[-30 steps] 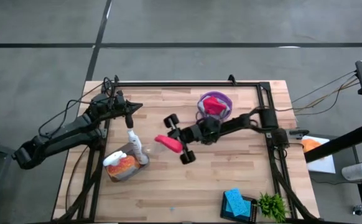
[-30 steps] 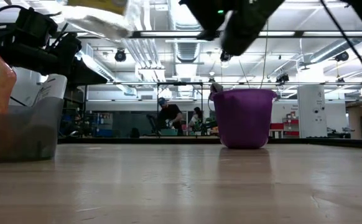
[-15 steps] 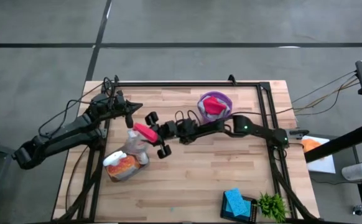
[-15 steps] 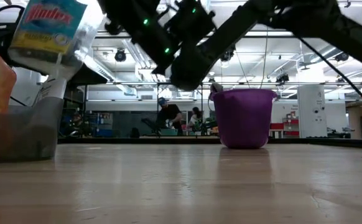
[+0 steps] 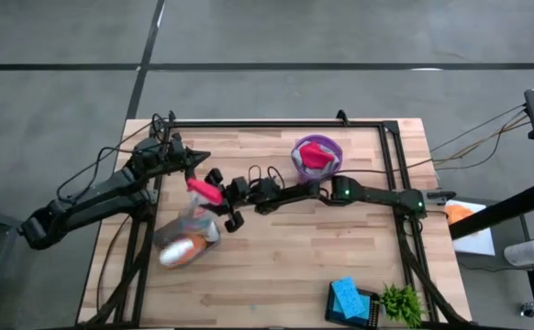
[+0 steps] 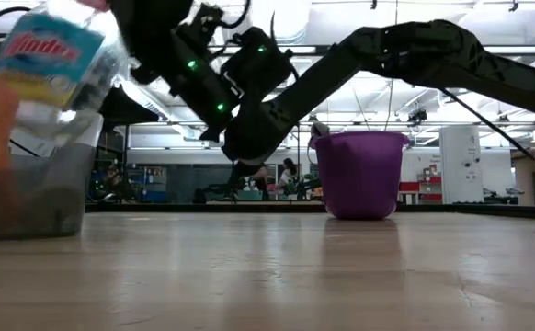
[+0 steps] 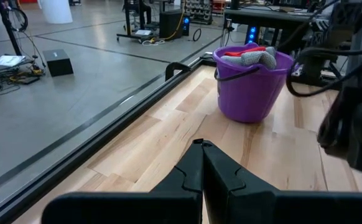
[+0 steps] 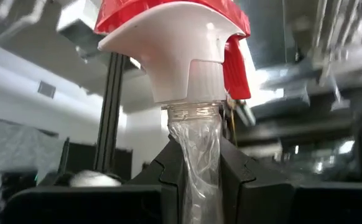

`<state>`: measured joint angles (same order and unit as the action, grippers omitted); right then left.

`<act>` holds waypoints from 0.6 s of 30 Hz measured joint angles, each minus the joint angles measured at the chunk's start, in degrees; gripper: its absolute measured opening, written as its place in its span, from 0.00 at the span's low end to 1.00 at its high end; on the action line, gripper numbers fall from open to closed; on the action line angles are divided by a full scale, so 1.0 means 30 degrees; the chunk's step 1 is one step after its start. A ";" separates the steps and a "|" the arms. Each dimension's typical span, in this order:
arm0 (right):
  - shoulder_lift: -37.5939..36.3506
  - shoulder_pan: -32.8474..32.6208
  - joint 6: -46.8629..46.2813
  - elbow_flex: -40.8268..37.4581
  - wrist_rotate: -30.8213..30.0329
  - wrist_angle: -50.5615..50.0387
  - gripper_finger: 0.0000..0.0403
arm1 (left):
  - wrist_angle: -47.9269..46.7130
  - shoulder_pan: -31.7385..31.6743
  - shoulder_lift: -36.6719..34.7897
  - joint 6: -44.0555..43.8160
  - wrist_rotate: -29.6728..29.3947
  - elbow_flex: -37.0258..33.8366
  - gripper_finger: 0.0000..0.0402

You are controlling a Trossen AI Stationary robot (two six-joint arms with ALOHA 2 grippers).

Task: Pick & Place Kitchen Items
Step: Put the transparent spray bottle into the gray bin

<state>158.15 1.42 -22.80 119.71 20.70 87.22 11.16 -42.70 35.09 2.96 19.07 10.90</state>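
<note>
From above, my right gripper [image 5: 214, 194] reaches across the wooden table [image 5: 322, 266] to its left side, pinching the clear spray bottle [image 5: 196, 206] by the neck over the grey bin [image 5: 186, 246], where an orange bottle [image 5: 177, 253] sits. My left gripper [image 5: 192, 172] waits just beside, pressed together. A purple bucket [image 5: 317, 156] holding red cloth stands near the far edge; blue sponges [image 5: 346, 297] and a small plant [image 5: 401, 302] lie at the near right corner. At table level, the labelled bottle [image 6: 54, 64] hangs tilted above the bin [image 6: 28, 188], bucket [image 6: 359, 173] well apart. My left wrist sees closed fingers [image 7: 201, 168] and the bucket [image 7: 250, 84] with red and grey cloths. My right wrist shows fingers [image 8: 237, 171] clamped on the bottle's neck [image 8: 196, 155] below its red-and-white trigger head.
</note>
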 joint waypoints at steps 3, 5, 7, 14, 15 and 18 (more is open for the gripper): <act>0.0137 -0.0098 0.0130 0.0056 0.0443 -0.1516 0.11 | 0.0007 0.0000 0.0000 0.0000 -0.0002 0.0000 0.00; 0.0068 -0.0092 0.0236 0.0056 0.0683 -0.2509 0.11 | 0.0007 0.0000 0.0000 -0.0007 0.0000 0.0000 0.00; 0.0049 -0.0132 0.0416 0.0063 0.0803 -0.2970 0.11 | 0.0007 -0.0006 0.0000 -0.0006 0.0000 0.0000 0.00; 0.0013 -0.0136 0.1194 0.0063 0.0979 -0.4522 0.11 | 0.0015 -0.0015 0.0000 -0.0007 0.0000 0.0000 0.00; 0.0013 -0.0127 0.1269 0.0063 0.0987 -0.4523 0.11 | 0.0015 -0.0015 0.0000 -0.0007 0.0000 0.0000 0.00; -0.0014 -0.0113 0.1794 0.0063 0.1416 -0.4869 0.12 | 0.0015 -0.0015 0.0000 -0.0007 0.0000 0.0000 0.00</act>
<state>158.11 1.08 -17.42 119.90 24.95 72.62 11.20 -42.74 35.09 2.94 19.07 10.90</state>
